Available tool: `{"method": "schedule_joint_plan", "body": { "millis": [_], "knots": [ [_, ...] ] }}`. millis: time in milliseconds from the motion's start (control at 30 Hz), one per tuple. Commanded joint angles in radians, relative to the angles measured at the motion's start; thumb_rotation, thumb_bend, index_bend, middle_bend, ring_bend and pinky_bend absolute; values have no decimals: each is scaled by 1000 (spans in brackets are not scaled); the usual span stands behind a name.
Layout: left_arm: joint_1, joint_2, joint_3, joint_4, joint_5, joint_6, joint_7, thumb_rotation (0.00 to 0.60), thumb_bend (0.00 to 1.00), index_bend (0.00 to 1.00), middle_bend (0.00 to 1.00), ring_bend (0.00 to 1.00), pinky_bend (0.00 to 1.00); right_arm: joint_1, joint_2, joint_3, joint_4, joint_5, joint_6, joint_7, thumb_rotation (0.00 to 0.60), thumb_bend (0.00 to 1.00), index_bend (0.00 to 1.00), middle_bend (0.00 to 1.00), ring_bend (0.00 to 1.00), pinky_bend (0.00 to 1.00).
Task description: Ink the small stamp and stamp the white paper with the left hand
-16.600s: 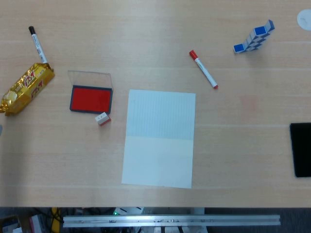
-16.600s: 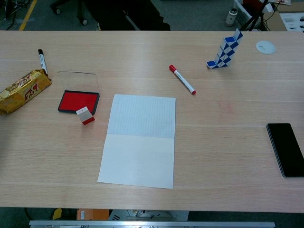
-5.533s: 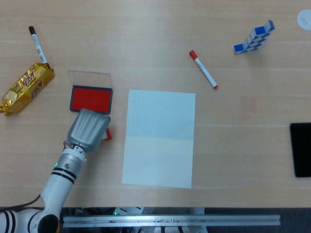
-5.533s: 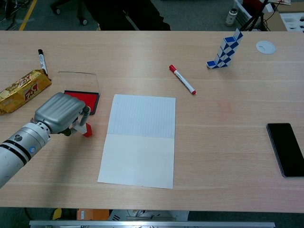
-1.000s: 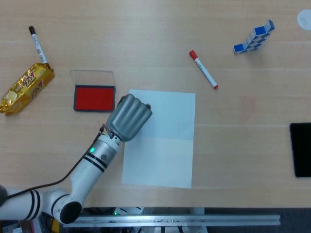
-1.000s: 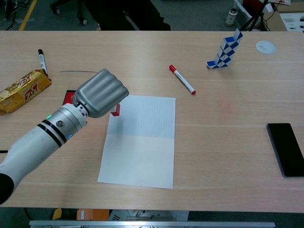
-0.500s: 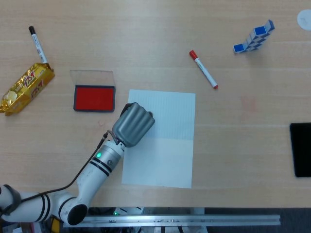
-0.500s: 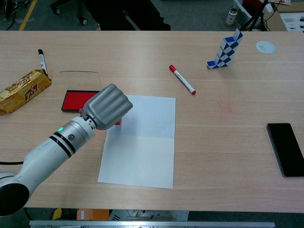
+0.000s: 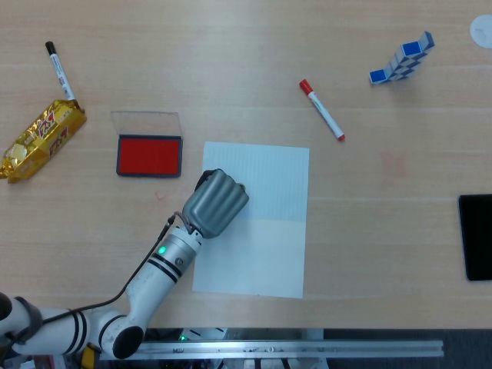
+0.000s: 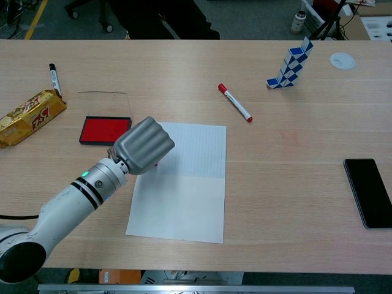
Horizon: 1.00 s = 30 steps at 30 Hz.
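Observation:
My left hand sits over the upper left part of the white paper, fingers curled down around the small stamp. The hand's grey back hides the stamp in the head view. In the chest view only a red sliver of the stamp peeks out at the paper's surface under the fingers. The red ink pad lies open to the left of the paper, its clear lid folded back. My right hand is outside both views.
A gold snack pack and a black marker lie at the far left. A red marker, a blue-white snake puzzle and a white disc lie at the back right. A black phone rests at the right edge.
Over the last second my left hand has carried the stamp from the paper's top left corner down and slightly right, lowering it onto the sheet. The ink pad has not moved.

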Motion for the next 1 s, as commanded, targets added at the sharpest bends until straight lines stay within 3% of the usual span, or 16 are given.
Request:
{"method": "schedule_joint_plan", "body": {
  "millis": [33, 1000],
  "knots": [
    [2, -6, -2, 7, 2, -5, -1, 600, 274, 611, 1000, 1000, 1000, -2, -1, 0, 3, 2, 1, 2, 600, 110, 239, 327, 259, 388],
    [-9, -32, -36, 28, -50, -69, 41, 600, 275, 584, 1000, 1000, 1000, -15, -3, 2, 21, 11, 6, 21, 600, 110, 239, 327, 259, 388]
  ]
}}
